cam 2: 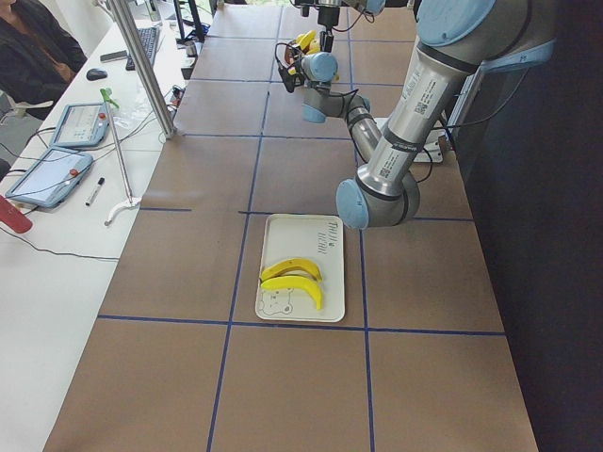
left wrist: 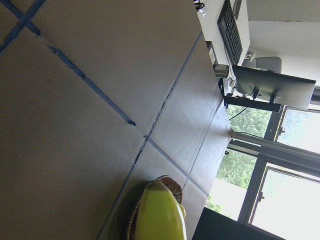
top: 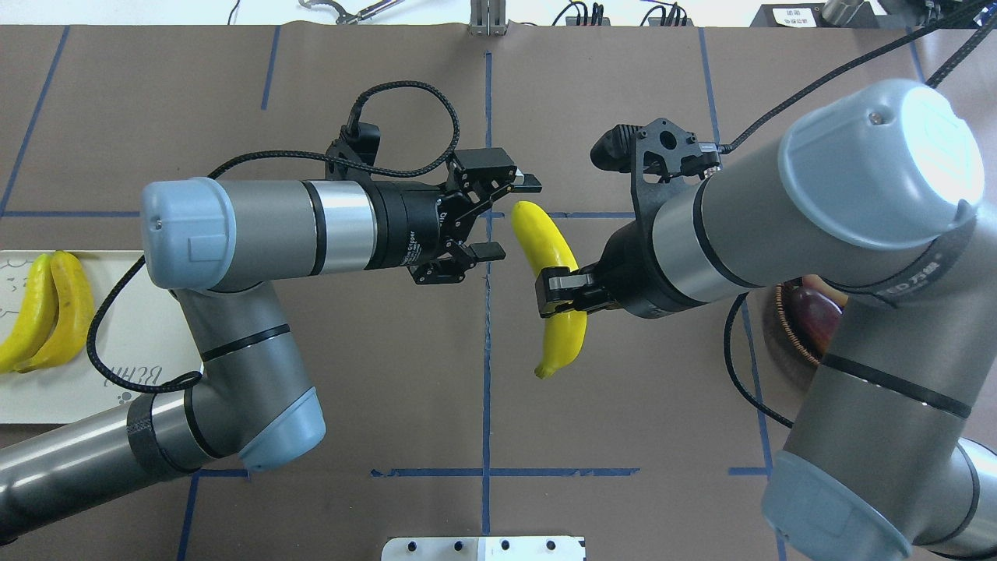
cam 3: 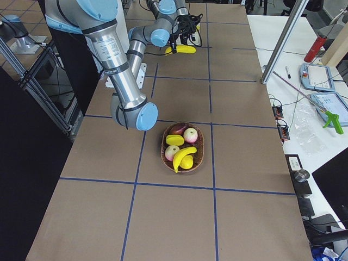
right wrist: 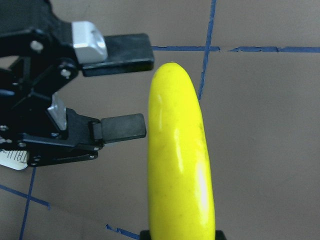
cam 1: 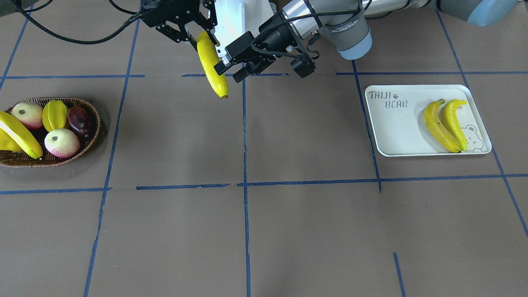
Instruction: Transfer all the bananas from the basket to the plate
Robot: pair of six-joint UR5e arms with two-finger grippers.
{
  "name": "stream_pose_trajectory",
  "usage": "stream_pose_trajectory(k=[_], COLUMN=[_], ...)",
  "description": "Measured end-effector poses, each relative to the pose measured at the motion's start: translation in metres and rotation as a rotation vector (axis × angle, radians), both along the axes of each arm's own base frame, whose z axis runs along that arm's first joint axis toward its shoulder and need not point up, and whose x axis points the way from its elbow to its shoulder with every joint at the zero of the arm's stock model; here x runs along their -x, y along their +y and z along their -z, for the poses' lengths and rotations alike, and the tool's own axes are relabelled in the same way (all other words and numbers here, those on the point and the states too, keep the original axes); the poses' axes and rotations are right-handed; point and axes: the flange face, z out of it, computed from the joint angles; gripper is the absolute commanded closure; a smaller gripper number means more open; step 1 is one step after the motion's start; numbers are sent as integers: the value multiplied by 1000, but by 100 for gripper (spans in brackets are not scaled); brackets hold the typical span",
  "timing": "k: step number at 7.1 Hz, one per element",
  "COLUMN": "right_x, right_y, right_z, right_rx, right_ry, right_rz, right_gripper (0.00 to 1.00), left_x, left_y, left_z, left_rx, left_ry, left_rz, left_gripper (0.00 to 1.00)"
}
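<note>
My right gripper (top: 558,299) is shut on a yellow banana (top: 545,249) and holds it in the air over the table's middle; it also shows in the front view (cam 1: 211,66). My left gripper (top: 510,218) is open, its fingers (right wrist: 120,47) just beside the banana's upper end, not touching. Two bananas (cam 1: 438,126) (cam 1: 453,121) lie on the white plate (cam 1: 396,132) on my left. One banana (cam 1: 18,134) lies in the wicker basket (cam 1: 95,113) on my right, which my right arm mostly hides in the overhead view.
The basket also holds a ribbed yellow starfruit (cam 1: 54,114), two pale pink fruits (cam 1: 28,114) (cam 1: 62,143) and a dark red fruit (cam 1: 78,120). Blue tape lines cross the brown table. A side table with tablets (cam 2: 52,160) stands beyond the far edge.
</note>
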Motion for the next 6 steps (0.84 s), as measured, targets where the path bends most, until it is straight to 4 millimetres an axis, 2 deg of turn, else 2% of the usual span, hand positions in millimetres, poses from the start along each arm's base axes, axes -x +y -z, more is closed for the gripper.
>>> stream_pose_trajectory(k=[3, 4, 5, 6], right_x=[4, 4, 4, 4], right_y=[3, 4, 4, 4], right_z=[8, 9, 9, 10], right_rx=[-13, -14, -15, -15], right_ry=[-10, -11, -11, -12], right_rz=[-6, -6, -5, -5], right_gripper=[100, 100, 100, 100], left_x=[-10, -13, -14, -15], left_y=[7, 9, 11, 13], left_z=[-1, 0, 1, 2], left_rx=[3, 2, 1, 0], left_ry=[-5, -4, -2, 0], left_rz=[-18, -24, -28, -31], left_gripper=[0, 4, 31, 67])
